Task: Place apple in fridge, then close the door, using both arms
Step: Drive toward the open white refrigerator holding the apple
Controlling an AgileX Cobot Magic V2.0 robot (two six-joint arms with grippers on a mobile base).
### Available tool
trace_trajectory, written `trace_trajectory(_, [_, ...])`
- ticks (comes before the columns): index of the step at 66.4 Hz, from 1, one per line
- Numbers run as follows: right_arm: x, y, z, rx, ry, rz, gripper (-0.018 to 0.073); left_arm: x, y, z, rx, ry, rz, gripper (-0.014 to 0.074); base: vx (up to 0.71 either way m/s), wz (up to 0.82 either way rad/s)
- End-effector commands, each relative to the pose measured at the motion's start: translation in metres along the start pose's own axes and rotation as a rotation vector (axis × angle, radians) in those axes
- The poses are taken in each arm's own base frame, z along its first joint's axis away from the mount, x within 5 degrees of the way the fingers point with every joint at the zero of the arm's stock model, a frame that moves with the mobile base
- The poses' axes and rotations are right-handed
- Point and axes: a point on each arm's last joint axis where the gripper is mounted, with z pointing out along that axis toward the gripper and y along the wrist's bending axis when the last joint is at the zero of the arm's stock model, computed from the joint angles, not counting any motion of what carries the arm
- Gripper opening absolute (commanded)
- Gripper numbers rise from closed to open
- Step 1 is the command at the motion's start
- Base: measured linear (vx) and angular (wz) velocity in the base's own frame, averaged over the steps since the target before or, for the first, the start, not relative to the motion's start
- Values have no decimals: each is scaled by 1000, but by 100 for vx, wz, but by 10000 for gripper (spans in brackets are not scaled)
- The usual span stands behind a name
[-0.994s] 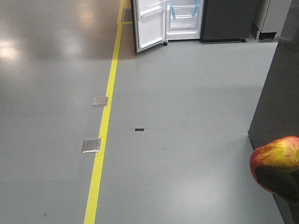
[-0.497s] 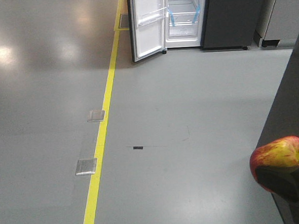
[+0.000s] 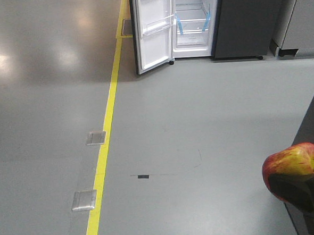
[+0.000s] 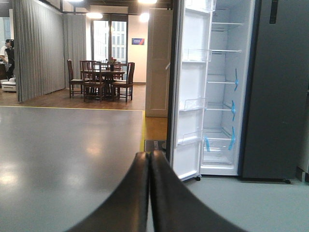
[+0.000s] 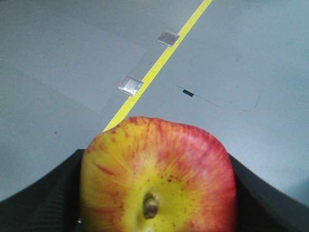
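Grasping the apple, the right gripper sits near right; left gripper clenched shut; open floor reaches the far fridge, door ajar.

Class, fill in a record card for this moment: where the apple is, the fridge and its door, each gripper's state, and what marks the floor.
Apple: held in the right gripper
Fridge: far ahead, white shelves showing
Door: wide open
Left gripper: shut, empty, aimed towards the fridge
Floor: grey, with a yellow line and two metal plates along it
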Motion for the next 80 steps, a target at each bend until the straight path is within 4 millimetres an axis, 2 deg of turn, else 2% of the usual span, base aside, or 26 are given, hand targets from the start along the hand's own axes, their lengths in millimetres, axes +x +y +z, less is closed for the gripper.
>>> trace_trajectory(1, [-13, 0, -8, 2, -103, 2, 194, 2, 0, -1, 9, -59, -8, -6, 34, -2])
trace_trajectory(80, [-13, 0, -8, 2, -103, 2, 194, 2, 0, -1, 9, -59, -8, -6, 32, 0])
